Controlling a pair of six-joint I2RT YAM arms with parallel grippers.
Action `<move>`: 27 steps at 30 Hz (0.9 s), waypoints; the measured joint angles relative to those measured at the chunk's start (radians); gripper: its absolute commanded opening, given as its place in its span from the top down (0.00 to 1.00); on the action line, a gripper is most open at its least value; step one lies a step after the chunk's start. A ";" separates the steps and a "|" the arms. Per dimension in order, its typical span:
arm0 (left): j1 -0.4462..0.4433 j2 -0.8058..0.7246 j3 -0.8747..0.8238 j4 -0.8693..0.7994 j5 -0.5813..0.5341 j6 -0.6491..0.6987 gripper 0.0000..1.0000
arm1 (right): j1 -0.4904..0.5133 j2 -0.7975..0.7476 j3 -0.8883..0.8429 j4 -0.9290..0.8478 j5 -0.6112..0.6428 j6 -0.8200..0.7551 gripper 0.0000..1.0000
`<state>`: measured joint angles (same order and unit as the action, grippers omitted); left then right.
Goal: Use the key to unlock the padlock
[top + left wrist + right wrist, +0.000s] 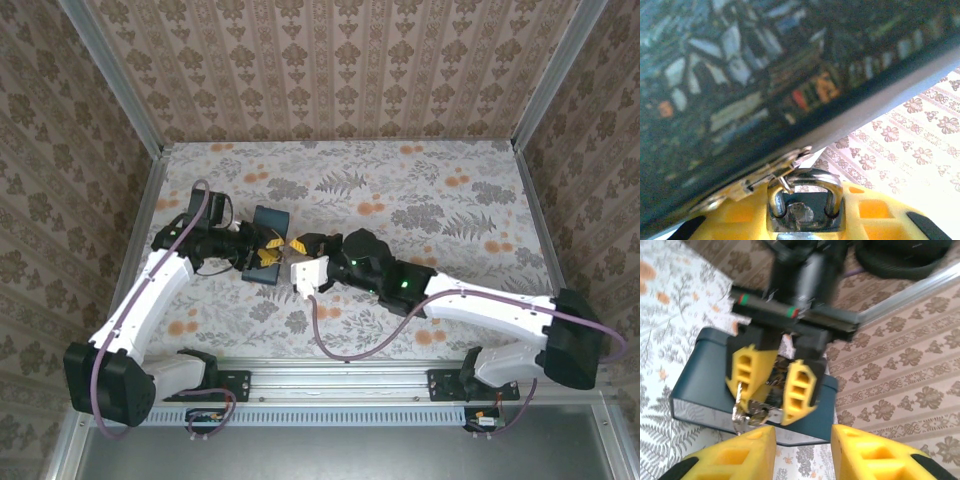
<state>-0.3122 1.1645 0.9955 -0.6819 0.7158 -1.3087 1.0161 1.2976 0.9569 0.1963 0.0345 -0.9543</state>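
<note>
The tiny grey padlock [801, 214] sits between the yellow fingers [735, 220] of my left gripper [802, 227], which is shut on its body. Its thin shackle [807, 177] loops through the metal hasp [765, 175] of the dark blue swirl-patterned box [740, 85]. In the right wrist view the padlock [765, 412] shows under the left gripper [772, 390]. A thin silvery piece that looks like the key [738, 402] hangs at its left. My right gripper [802, 440] is open just short of them, holding nothing. From above, both grippers [268, 250] [300, 248] meet at the box [270, 217].
The box stands on a floral tablecloth [400, 190], inside patterned walls [330, 60] on three sides. Metal rails [145, 215] edge the table. Open cloth lies behind the box and to the right.
</note>
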 measured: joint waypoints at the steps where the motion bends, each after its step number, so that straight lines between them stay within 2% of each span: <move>1: 0.000 0.002 0.000 0.000 0.000 0.000 1.00 | 0.000 -0.014 0.000 -0.007 -0.002 0.009 0.66; 6: 0.000 0.008 0.000 0.000 0.005 0.000 1.00 | 0.000 -0.011 -0.024 0.003 0.002 -0.060 0.70; 17: 0.000 0.034 0.037 -0.061 0.022 0.009 1.00 | -0.030 0.154 -0.075 0.142 0.011 -0.303 0.72; 27: 0.000 0.039 0.044 -0.086 0.026 0.016 1.00 | -0.041 0.198 -0.072 0.224 0.010 -0.352 0.73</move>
<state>-0.3122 1.2034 1.0397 -0.7681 0.7418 -1.2922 0.9749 1.4960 0.8845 0.4202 0.0441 -1.3064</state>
